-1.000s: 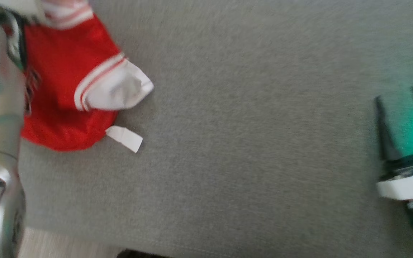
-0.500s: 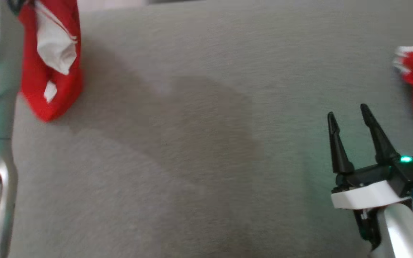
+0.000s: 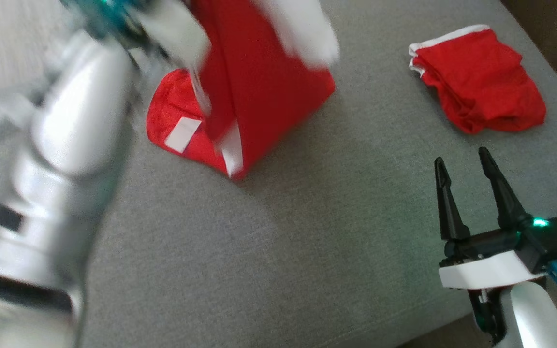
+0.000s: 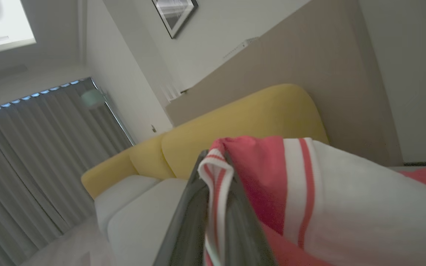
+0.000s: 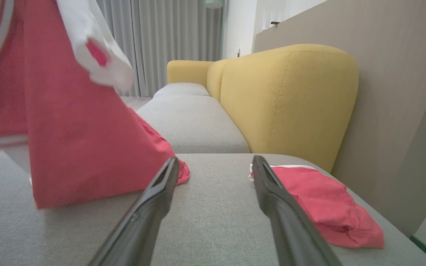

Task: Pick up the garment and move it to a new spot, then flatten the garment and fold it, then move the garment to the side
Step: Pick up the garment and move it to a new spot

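Grey upholstered seat fills the foreground. A yellow sofa back rises at its far right, with pale curtains beyond.

Red garment, white sleeves with striped cuffs, sits at the far left-centre of the seat. Its top is lifted and the body hangs like a tent, with the lower hem resting on the grey fabric. A white label shows on the part lying at the left.

Left gripper is clenched on a red-and-white striped cuff, the cloth pinched between its two fingers. Left arm is blurred along the left edge.

Right gripper is at the near right, low over the seat. Its fingers are spread wide with nothing between them, and it is apart from the garment.

Second red cloth, white-trimmed, lies bunched at the far right, beyond the right gripper's tips.
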Controlling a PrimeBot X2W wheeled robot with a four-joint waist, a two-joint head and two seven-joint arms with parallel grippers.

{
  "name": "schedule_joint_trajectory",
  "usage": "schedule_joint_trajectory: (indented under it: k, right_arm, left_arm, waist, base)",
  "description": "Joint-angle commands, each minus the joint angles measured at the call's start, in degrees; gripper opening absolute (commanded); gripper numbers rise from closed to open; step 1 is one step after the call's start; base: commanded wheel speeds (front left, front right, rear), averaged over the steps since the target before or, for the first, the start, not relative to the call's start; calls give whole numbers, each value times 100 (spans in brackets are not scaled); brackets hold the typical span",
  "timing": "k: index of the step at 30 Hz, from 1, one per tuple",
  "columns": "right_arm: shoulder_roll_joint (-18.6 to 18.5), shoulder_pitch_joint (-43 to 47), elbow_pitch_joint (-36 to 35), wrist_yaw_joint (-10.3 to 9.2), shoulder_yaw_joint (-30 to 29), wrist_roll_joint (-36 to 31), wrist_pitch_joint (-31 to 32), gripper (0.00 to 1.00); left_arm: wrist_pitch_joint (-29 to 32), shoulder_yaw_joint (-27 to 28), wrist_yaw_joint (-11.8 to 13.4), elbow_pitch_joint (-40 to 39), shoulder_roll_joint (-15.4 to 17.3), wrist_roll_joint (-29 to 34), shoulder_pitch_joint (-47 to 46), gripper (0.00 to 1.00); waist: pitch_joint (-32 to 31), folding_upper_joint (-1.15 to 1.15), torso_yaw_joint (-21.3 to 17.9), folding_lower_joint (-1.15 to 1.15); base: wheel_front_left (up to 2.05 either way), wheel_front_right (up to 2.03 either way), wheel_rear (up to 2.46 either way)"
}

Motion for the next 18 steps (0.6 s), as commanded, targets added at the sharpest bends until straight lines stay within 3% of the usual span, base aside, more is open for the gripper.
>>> schedule_joint_trajectory:
  k: [1,5,7,13,18]
  right_arm:
    - [27,-106,-218,-4,140,35,3,100]
    - [40,-123,-215,-4,129,56,3,100]
    - [41,-126,-204,-4,111,61,3,100]
    - [4,-39,-104,-4,51,60,3,100]
    - [-18,174,-5,-4,-76,49,3,100]
  left_arm:
    - [-47,94,-10,-114,129,-44,14,0]
    - [-481,-228,142,125,-177,-71,890,0]
    - [-812,-387,217,350,-366,-126,1366,100]
    - [-1579,-661,619,724,-722,-445,2503,100]
    - [-1631,-539,1218,-403,-765,-590,3606,100]
  waist:
    - [126,0,8,1]
    - [349,0,91,1]
    - [420,0,153,1]
    - [326,0,487,1]
    - [-97,0,883,1]
  base:
    - [0,0,0]
    - [0,0,0]
    - [0,0,0]
    - [0,0,0]
    - [0,0,0]
